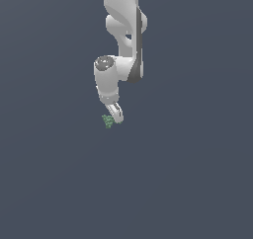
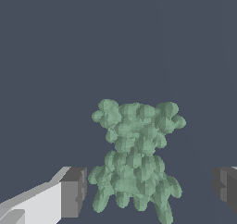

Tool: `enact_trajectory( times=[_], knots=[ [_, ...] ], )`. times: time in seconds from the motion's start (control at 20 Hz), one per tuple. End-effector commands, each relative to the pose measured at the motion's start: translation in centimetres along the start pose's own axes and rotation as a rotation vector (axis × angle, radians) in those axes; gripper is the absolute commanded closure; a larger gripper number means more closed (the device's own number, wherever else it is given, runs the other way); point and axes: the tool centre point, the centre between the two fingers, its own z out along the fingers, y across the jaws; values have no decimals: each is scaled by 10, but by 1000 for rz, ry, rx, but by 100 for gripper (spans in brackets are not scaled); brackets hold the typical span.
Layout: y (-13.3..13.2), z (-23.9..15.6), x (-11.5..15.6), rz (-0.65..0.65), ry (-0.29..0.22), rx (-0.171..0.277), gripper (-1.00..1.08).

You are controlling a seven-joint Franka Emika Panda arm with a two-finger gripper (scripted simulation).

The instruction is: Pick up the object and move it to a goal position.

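The object [image 1: 107, 120] is a small muted-green lump with a bumpy, leafy surface lying on the dark floor. In the wrist view the object [image 2: 135, 153] fills the middle, between my two fingers. One grey finger pad [image 2: 73, 191] stands off one side of it and the other pad [image 2: 226, 185] off the opposite side, each with a gap to the lump. My gripper [image 2: 149, 189] is open around it. In the exterior view the white gripper [image 1: 116, 115] hangs just above the object, at its right edge in that view.
The white arm [image 1: 124, 30] comes down from the top of the exterior view. A plain dark grey-blue floor [image 1: 188, 174] lies all around.
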Motion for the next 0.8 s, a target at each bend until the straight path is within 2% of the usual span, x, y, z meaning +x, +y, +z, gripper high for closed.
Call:
enact_trajectory(
  times=[0.0,0.55,0.6,0.75],
  knots=[
    [1,9,0,1,0,-1,-92],
    [1,41,0,5,0,0,-92],
    [1,41,0,5,0,0,108],
    [1,41,0,5,0,0,108]
  ],
)
